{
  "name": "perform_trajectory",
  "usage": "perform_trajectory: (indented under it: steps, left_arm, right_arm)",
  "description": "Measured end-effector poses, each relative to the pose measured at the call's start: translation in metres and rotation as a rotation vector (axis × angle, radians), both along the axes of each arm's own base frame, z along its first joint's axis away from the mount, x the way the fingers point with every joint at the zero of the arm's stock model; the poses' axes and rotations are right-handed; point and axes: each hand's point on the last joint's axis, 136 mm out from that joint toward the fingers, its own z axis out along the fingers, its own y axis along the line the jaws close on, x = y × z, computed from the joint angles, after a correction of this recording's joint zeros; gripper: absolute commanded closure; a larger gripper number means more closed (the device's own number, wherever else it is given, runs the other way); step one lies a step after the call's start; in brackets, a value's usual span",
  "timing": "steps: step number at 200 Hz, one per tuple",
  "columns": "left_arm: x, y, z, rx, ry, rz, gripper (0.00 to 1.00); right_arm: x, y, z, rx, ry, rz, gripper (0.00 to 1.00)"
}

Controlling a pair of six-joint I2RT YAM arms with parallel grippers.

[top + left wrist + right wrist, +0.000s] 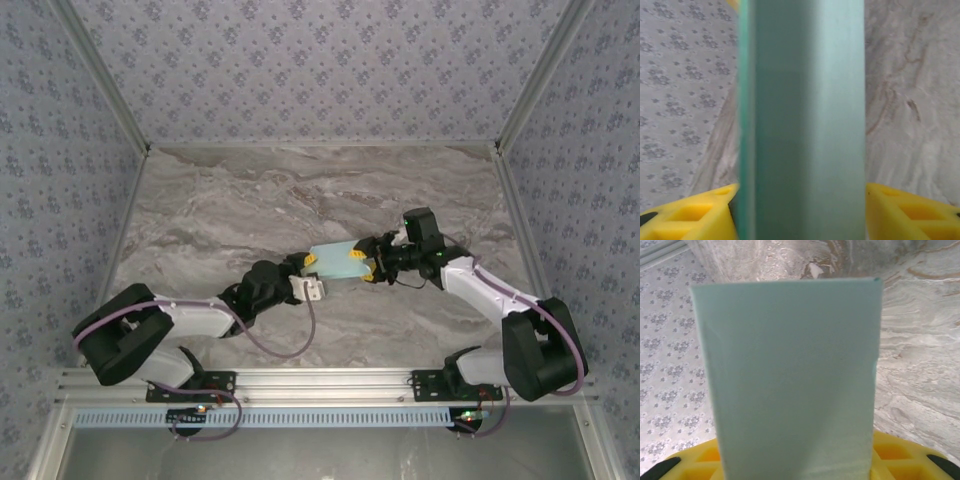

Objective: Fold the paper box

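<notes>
Top external view showed the paper box (338, 260) over the worktop (250, 200), right end clenched in the right pincer (372, 265); the left pincer (308, 262) straddled its left end, grip unclear. Squeezing unevenly could have buckled the card

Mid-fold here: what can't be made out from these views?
Top view: the paper box is too small to read flaps, tabs or slits.
Left wrist: blurred, cut off top and bottom; whether the left fingers press it is unclear.
Right wrist: the box hides the right fingers' contact.
</notes>
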Motion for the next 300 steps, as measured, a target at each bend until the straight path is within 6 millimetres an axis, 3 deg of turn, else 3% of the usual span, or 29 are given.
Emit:
perform_trajectory:
  steps: [33, 91, 150, 191, 224, 244, 264, 300]
  left_arm:
    - [0.003, 0.0, 0.005, -0.005, -0.001, 0.016, 0.51]
    - [0.0, 0.008, -0.012, 0.063, 0.068, 0.033, 0.52]
    - [-0.015, 0.019, -0.014, 0.102, 0.217, 0.03, 0.51]
    - [-0.025, 0.022, -0.003, 0.137, 0.317, 0.009, 0.51]
    - [-0.017, 0.027, -0.006, 0.147, 0.388, 0.02, 0.53]
    - [-0.007, 0.032, -0.015, 0.146, 0.45, 0.044, 0.53]
    - [-0.003, 0.034, -0.022, 0.129, 0.502, 0.048, 0.53]
    - [0.001, 0.034, -0.015, 0.064, 0.536, 0.017, 0.54]
  right_arm:
    - [0.002, 0.002, 0.004, 0.02, 0.001, -0.018, 0.5]
    - [0.001, 0.002, 0.006, 0.044, 0.011, -0.024, 0.33]
    - [0.0, -0.026, 0.009, -0.043, -0.045, -0.001, 0.24]
    - [0.012, -0.061, 0.039, -0.142, -0.333, -0.001, 0.23]
    - [0.036, -0.083, 0.068, -0.376, -0.684, 0.035, 0.25]
    - [0.038, -0.079, 0.068, -0.509, -0.853, 0.15, 0.25]
    - [0.027, -0.066, 0.059, -0.606, -0.984, 0.324, 0.24]
    - [0.009, -0.043, 0.043, -0.747, -1.183, 0.612, 0.26]
